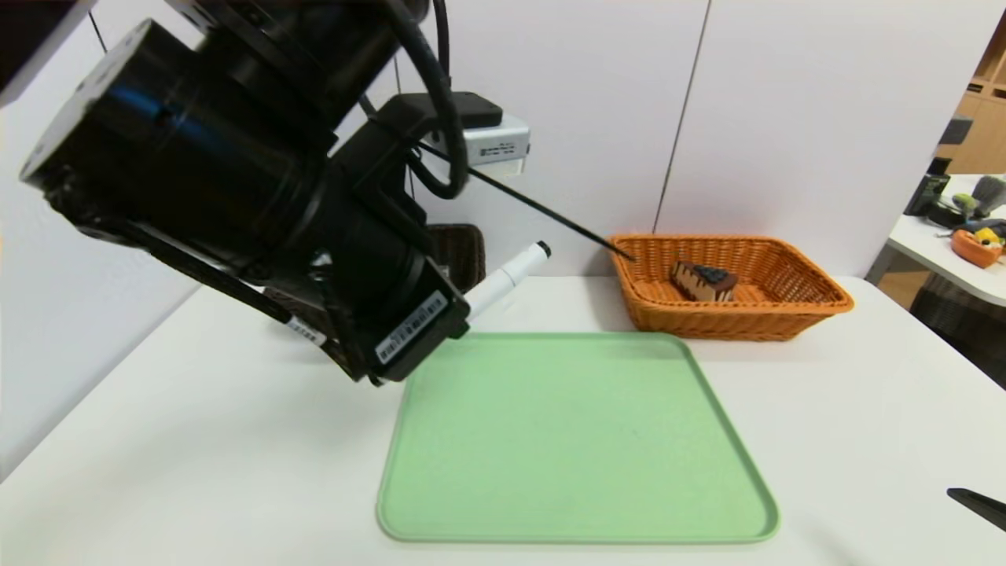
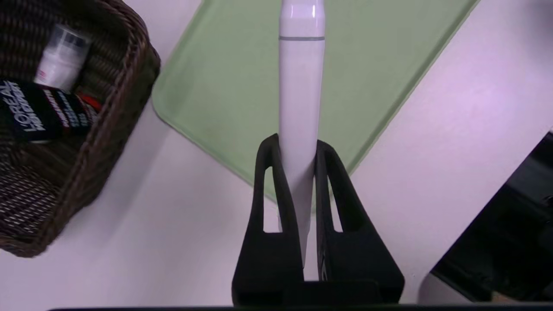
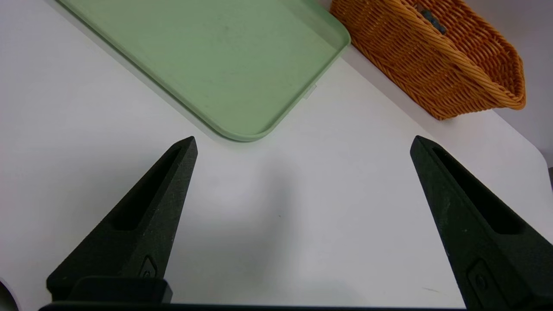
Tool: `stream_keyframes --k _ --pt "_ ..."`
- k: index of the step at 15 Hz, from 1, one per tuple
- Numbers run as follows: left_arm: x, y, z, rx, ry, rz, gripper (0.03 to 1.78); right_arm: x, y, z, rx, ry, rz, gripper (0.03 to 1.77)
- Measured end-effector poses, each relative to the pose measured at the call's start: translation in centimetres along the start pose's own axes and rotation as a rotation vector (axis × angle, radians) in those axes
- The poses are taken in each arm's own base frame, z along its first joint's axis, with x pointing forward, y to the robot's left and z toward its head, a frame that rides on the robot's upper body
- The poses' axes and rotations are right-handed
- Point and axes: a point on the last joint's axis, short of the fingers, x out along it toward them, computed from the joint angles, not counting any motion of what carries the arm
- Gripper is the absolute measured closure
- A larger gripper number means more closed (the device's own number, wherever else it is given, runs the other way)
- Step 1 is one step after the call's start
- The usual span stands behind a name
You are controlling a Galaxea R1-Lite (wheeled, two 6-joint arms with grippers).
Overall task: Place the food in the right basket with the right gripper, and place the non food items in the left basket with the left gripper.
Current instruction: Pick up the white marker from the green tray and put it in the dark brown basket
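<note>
My left gripper (image 2: 298, 144) is shut on a white marker pen (image 2: 300, 99), which sticks out past the fingers over the corner of the green tray (image 2: 224, 77). From the head, the pen (image 1: 507, 279) shows beyond the raised left arm, near the dark brown left basket (image 1: 460, 251). That dark basket (image 2: 108, 129) holds a black tube (image 2: 41, 110) and a white bottle (image 2: 60, 58). The orange right basket (image 1: 794, 310) holds a slice of chocolate cake (image 1: 703, 281). My right gripper (image 3: 302, 147) stands open over bare table at the front right, nothing between its fingers.
The green tray (image 1: 578, 440) lies in the middle of the white table with nothing on it. The left arm fills the upper left of the head view and hides most of the dark basket. A second table with clutter (image 1: 971, 232) stands far right.
</note>
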Motion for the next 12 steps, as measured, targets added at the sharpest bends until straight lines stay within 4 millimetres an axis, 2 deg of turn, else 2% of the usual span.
stream_keyframes --k 6,9,12 --pt "-0.4 6.1 -2.3 0.261 -0.006 0.002 1.66 0.0 0.1 -0.2 0.0 0.011 0.005 0.1" --pt "0.2 9.1 -3.4 0.387 0.019 0.023 1.66 0.0 0.2 -0.3 0.0 0.008 0.022 0.1" --pt "1.3 11.5 -4.2 0.43 0.057 0.053 1.66 0.0 0.2 -0.3 0.001 0.009 0.022 0.1"
